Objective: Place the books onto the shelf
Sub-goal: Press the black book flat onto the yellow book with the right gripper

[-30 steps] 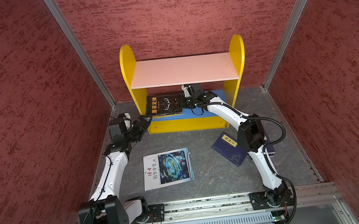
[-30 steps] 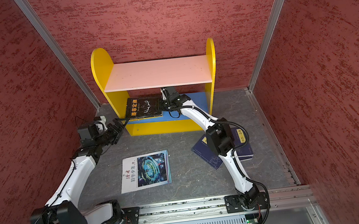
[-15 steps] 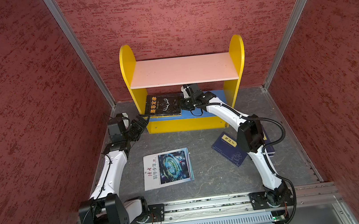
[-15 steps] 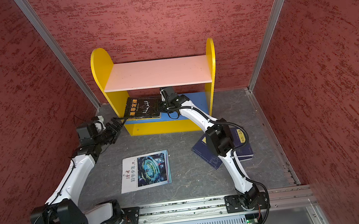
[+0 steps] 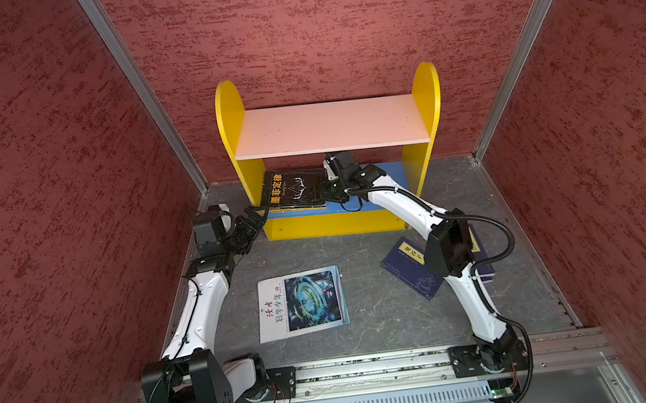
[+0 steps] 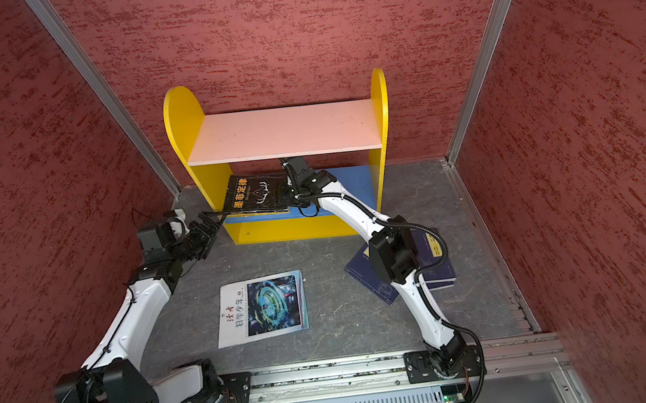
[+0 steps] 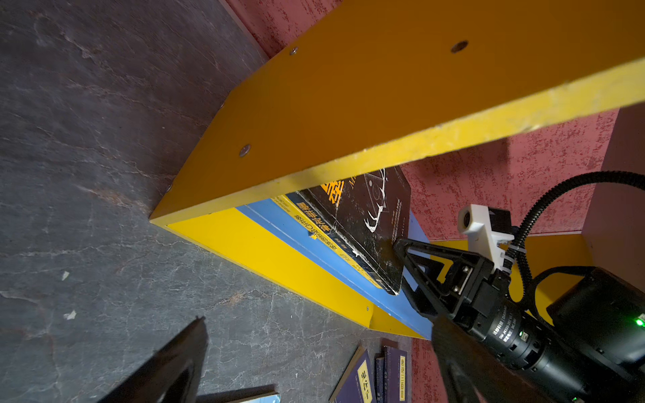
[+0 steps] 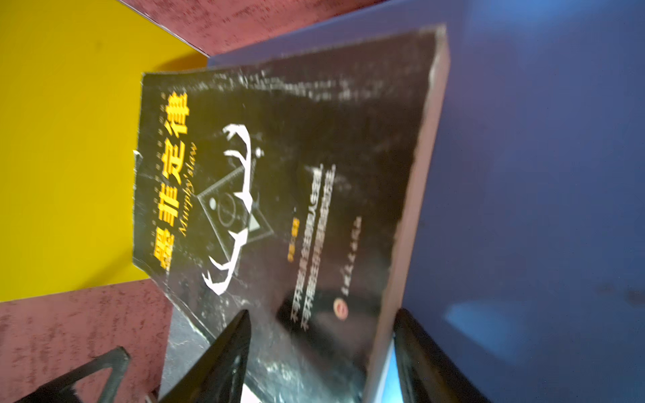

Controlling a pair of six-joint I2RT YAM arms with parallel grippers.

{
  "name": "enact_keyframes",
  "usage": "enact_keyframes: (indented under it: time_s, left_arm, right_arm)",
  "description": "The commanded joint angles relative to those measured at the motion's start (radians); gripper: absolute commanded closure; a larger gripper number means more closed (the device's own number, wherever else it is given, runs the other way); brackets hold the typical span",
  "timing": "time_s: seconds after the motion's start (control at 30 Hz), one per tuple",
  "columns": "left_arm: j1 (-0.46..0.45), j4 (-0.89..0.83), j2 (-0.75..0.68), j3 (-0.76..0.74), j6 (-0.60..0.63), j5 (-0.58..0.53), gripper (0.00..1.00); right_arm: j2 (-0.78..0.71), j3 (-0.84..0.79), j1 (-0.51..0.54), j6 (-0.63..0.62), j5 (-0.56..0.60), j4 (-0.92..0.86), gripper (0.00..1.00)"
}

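Observation:
The shelf (image 5: 230,122) stands at the back with a pink upper board (image 6: 283,132) and a blue lower board (image 5: 393,173). The black book (image 5: 294,189) (image 8: 279,195) lies flat on the lower board on top of a yellow-edged book (image 7: 314,223), set back from the front. My right gripper (image 5: 329,195) (image 8: 321,314) is open, its jaws straddling the black book's right edge (image 7: 384,265). My left gripper (image 5: 254,215) (image 7: 317,335) is open and empty by the shelf's left front corner. The white magazine (image 5: 301,303) lies mid-floor. Two navy books (image 5: 409,267) (image 6: 438,263) overlap on the right.
Red textured walls (image 5: 41,203) close in the left, back and right. The right arm's elbow (image 5: 446,246) hangs over the navy books. Both arm bases sit on the metal rail (image 5: 375,367) at the front. Bare grey floor (image 5: 360,248) lies between magazine and shelf.
The right gripper's jaws have widened round the black book, which has barely shifted on the lower board. The left gripper has crept slightly to the left.

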Motion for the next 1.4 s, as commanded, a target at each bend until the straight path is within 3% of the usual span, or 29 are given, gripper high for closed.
enact_keyframes:
  time_s: [0.0,0.1,0.33,0.7,0.9,1.37]
  left_arm:
    - [0.004,0.017,-0.025,-0.019,-0.004,-0.01,0.0]
    - [0.004,0.015,-0.032,-0.019,-0.003,-0.01,0.0]
    - [0.004,0.021,-0.052,-0.042,-0.017,-0.015,0.0]
    - [0.002,0.009,-0.056,-0.038,-0.01,-0.016,0.0]
    - [0.002,0.009,-0.053,-0.04,-0.01,-0.016,0.0]
    - [0.002,0.02,-0.033,-0.037,-0.012,-0.011,0.0]
  right_arm:
    - [-0.106,0.002,0.008,-0.034,0.066,0.027,0.35]
    - [-0.142,-0.054,0.01,-0.039,0.042,0.097,0.39]
    - [-0.201,-0.136,0.012,-0.058,0.139,0.122,0.47]
    - [-0.162,-0.118,0.018,-0.066,0.069,0.179,0.58]
    - [-0.143,-0.095,0.021,-0.07,0.061,0.179,0.69]
    - [-0.086,0.01,0.03,-0.107,0.058,0.147,0.7]
